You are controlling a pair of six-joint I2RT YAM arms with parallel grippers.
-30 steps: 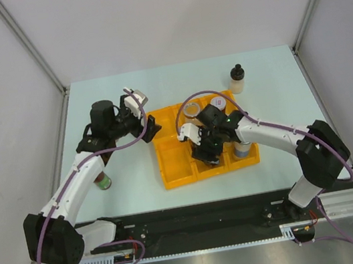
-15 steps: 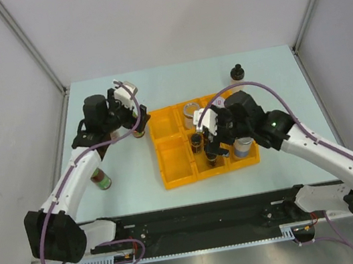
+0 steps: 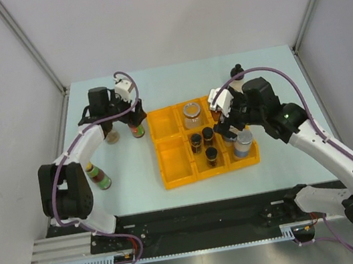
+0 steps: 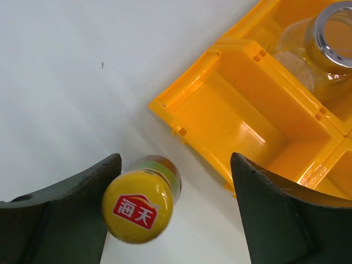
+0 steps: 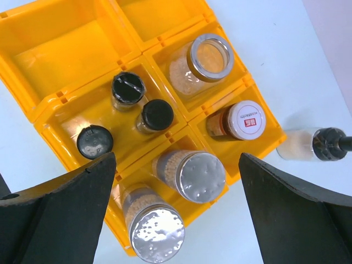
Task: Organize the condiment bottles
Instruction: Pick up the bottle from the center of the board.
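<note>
Left gripper (image 4: 175, 184) gapes around a glossy, round yellow-capped bottle (image 4: 137, 212). Right gripper (image 5: 177, 165), likewise spread, hangs above round black-capped jars (image 5: 157, 114) in the plastic tray (image 5: 49, 60).

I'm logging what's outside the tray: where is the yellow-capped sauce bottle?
Left wrist view: the yellow-capped sauce bottle stands on the table between the fingers of the open left pincer, just off the empty corner compartment of the yellow tray.

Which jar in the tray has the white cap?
The jar alone in the tray's far right corner compartment, red mark on its cap; the rest have black caps or silver tops.
</note>
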